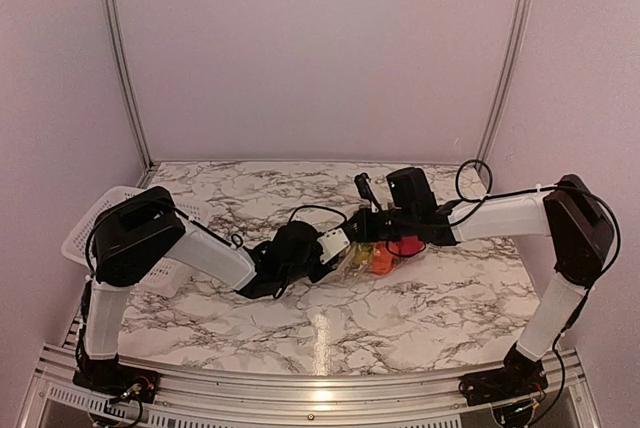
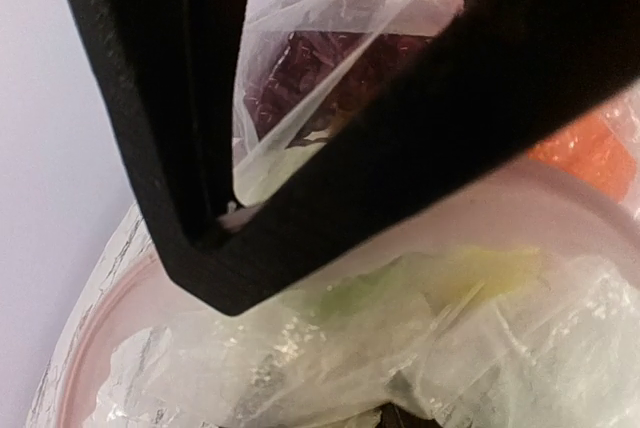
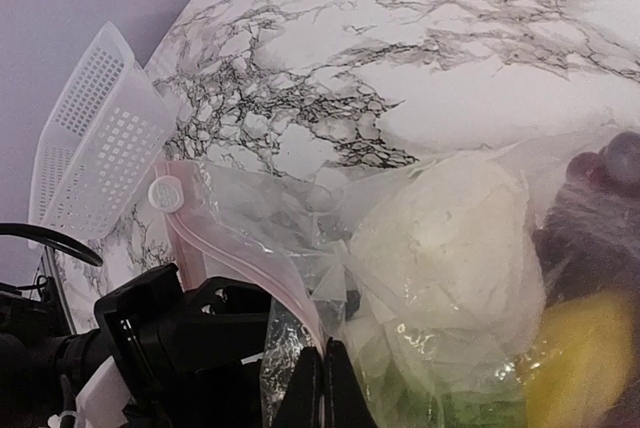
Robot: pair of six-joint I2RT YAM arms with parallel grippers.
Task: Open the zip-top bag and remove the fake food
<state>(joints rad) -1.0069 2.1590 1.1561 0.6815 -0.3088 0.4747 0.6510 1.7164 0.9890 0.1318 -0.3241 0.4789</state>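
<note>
The zip-top bag (image 1: 368, 256) lies mid-table between both grippers, with the fake food inside. My right gripper (image 3: 323, 388) is shut on the bag's pink zip strip (image 3: 240, 258), just past the white slider (image 3: 165, 193). Through the plastic I see the white cauliflower (image 3: 450, 248), purple grapes (image 3: 590, 223) and a yellow piece (image 3: 585, 368). The top view shows the orange piece (image 1: 381, 262) and red piece (image 1: 407, 246). My left gripper (image 1: 333, 245) presses on the bag's left end. In its wrist view bunched plastic (image 2: 330, 348) fills the jaws, which look shut on it.
A white mesh basket (image 1: 100, 218) stands at the table's left edge and also shows in the right wrist view (image 3: 95, 138). The right gripper's black body (image 2: 400, 118) crosses the left wrist view. Marble table (image 1: 400, 318) lies bare in front of the bag.
</note>
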